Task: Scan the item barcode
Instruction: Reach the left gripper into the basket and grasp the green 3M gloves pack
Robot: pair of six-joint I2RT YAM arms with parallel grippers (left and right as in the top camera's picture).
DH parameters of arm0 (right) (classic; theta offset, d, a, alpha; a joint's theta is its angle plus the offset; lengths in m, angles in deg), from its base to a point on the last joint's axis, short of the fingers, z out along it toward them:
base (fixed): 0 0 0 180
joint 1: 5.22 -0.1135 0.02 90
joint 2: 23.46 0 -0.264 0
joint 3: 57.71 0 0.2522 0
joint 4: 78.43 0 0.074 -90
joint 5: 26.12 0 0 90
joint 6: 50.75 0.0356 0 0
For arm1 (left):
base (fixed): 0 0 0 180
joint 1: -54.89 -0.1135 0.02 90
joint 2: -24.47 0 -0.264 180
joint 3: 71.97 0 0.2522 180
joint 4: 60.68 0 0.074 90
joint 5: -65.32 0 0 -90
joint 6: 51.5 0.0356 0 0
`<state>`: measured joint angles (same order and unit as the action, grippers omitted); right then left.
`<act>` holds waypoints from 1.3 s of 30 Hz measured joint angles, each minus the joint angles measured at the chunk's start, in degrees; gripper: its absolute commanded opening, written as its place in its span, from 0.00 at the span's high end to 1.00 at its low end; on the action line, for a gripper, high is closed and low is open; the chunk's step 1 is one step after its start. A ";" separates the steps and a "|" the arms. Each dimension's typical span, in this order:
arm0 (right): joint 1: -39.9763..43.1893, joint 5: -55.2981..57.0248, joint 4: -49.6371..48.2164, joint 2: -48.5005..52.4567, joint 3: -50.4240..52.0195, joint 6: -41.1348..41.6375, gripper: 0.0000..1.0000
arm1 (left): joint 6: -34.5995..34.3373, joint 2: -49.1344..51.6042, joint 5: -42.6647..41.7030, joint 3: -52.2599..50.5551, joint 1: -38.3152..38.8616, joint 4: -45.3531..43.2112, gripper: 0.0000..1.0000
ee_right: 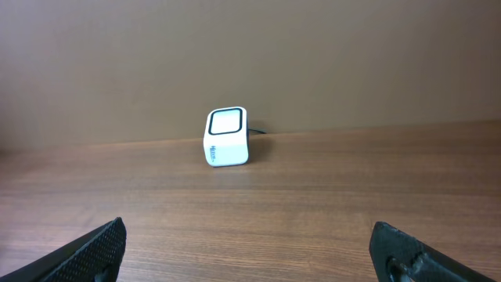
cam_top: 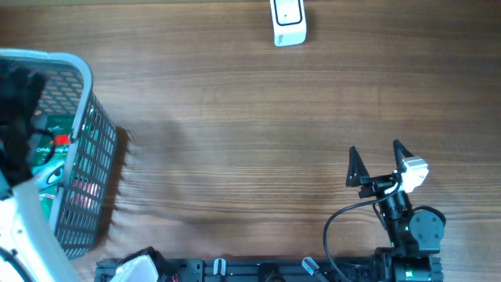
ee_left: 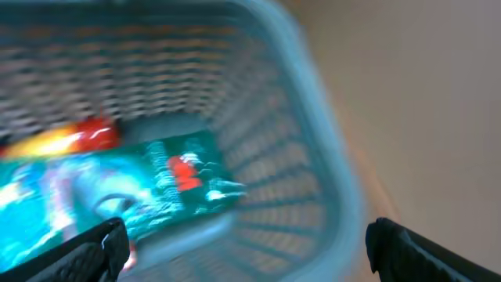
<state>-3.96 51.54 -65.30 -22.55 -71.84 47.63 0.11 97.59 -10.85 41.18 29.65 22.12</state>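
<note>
Over on the far left of the table (cam_top: 235, 141), a pale mesh basket (cam_top: 55, 57) sits with the left arm hanging above it. The left gripper (ee_left: 246, 235) has its jaws spread wide with nothing between them, pointing down into the basket. The wrist view is pretty smeared, but you can make out a teal packet (ee_left: 168, 184) with a red mark lying flat on the basket floor. A red and yellow item (ee_left: 74, 139) lies just beside it, toward the back wall. I can't tell where any barcode is printed, it's too blurry.

So I'd call this the very first step: getting an item out of the basket. Nothing is grabbed yet. The next move, as I read it, is dropping those open fingers down onto the packet and closing. The tricky bit is that it lies flat with the basket walls near, so pinching an edge looks like the way in.

Moving right, the white scanner (cam_top: 288, 22) stands at the far edge, well apart from the basket, with its window facing the robot. On the far right, the right gripper (cam_top: 375, 146) sits near its base with its jaws also wide apart, holding nothing and aimed at the scanner. Whatever gets lifted needs carrying over there, barcode side toward that window.
</note>
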 measured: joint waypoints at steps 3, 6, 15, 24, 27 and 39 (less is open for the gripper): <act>0.00 -0.02 -0.02 0.00 0.00 0.00 0.00 | -6.91 3.06 0.22 0.00 -8.59 3.45 0.00; 0.00 -0.02 -0.02 0.00 0.00 0.00 0.00 | -13.70 5.97 -2.36 -0.02 -15.13 4.79 0.00; 0.00 -0.02 -0.02 0.00 0.00 0.00 0.00 | -29.22 16.52 -11.19 -0.02 -19.82 8.61 0.00; 0.00 -0.02 -0.02 0.00 0.00 0.00 0.00 | -31.61 32.04 -15.74 -0.02 -12.26 9.40 0.00; 0.00 -0.02 -0.02 0.00 0.00 0.00 0.00 | -31.61 35.10 -15.87 -0.13 -9.77 9.62 0.00; 0.02 -0.02 -0.02 0.00 0.00 0.00 0.00 | -31.65 35.43 -12.39 -5.31 -7.72 7.15 0.00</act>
<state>-3.94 51.52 -65.32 -22.55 -71.84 47.63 -31.54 133.02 -23.24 35.87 21.94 29.27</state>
